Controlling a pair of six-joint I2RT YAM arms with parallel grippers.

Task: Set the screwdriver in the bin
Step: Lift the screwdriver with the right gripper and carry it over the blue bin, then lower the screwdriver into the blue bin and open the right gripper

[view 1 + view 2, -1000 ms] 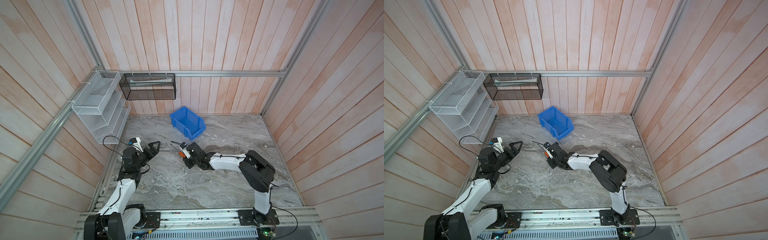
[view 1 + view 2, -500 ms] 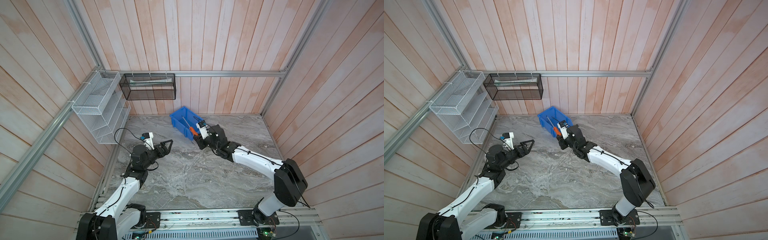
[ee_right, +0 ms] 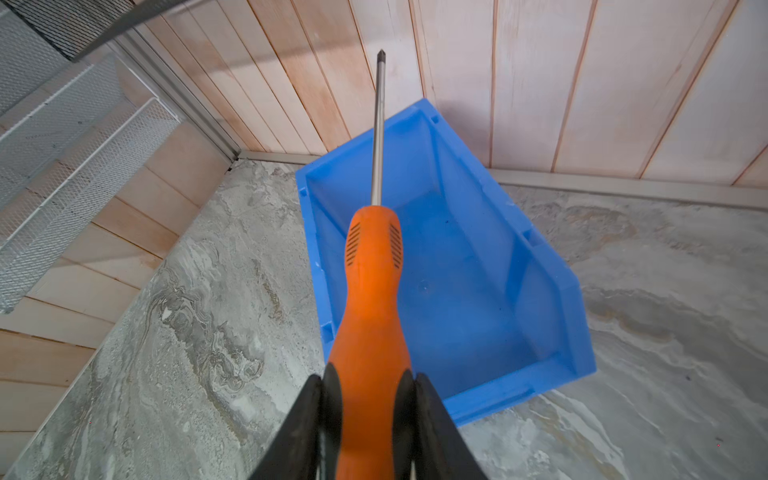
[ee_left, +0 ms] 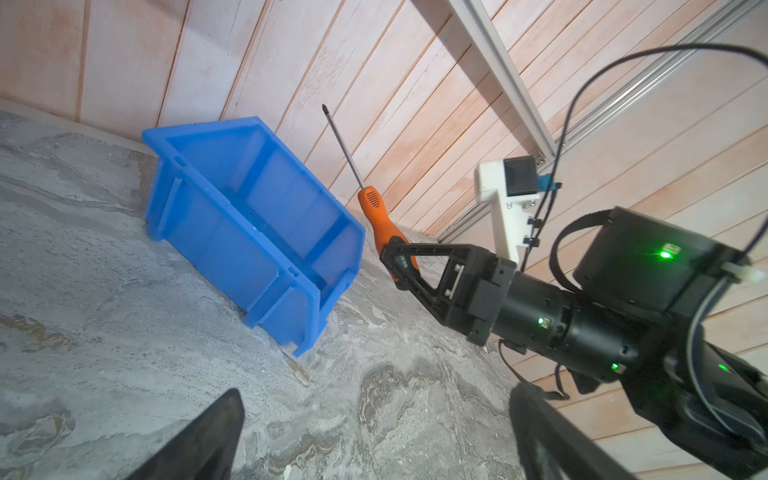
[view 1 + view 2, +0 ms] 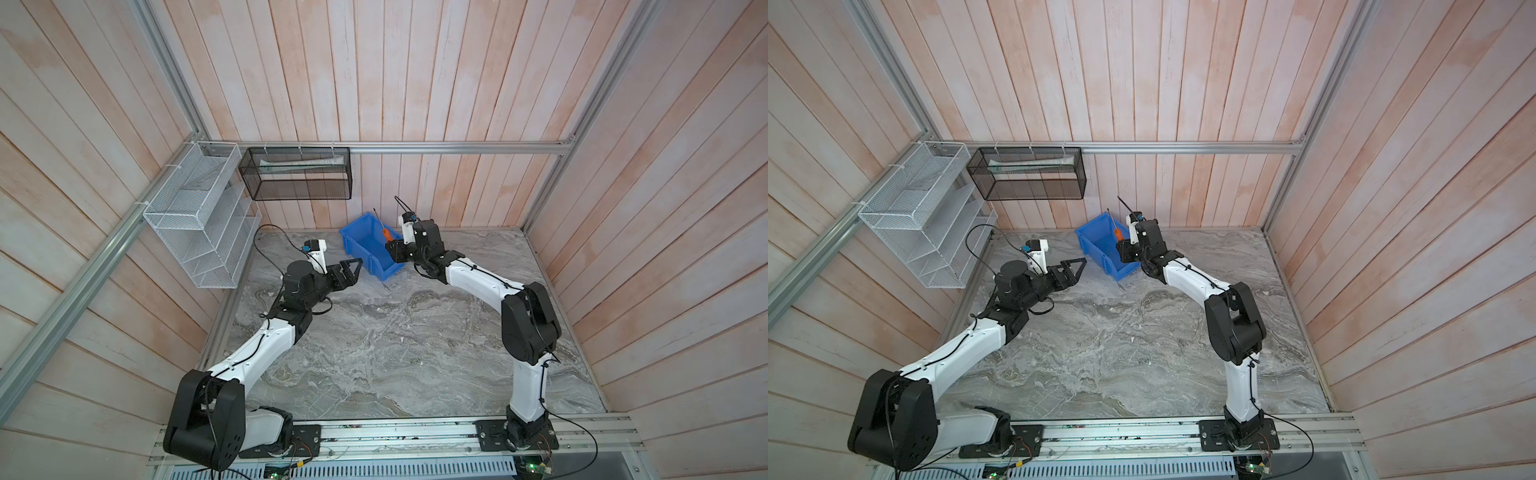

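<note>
We are looking at a grey marbled tabletop [image 5: 395, 353] filling the lower middle of both top views, boxed in by pale wooden plank walls [image 5: 415, 75]. A white wire-mesh tiered rack [image 5: 199, 232] is hanging at centre left, with a black mesh rectangular basket [image 5: 297, 174] just right of it. Below the basket, a small bright blue plastic bin [image 5: 360, 249] is sitting on the table near the back wall, open side up. The left gripper [image 5: 353, 268] is hovering just left of the bin. In the left wrist view its fingers [image 4: 208, 436] are standing wide apart, holding nothing. The right gripper [image 5: 390, 246] is reaching in at the bin's right edge, its jaws clamping the lower handle of a slim orange-handled screwdriver with a thin dark metal shaft [image 5: 386, 235]. The screwdriver's long axis is running straight out from the fingertips, up and slightly left in the frame, tip raised toward the back wall. It is hanging in the air over the bin's open top, not resting inside.
</note>
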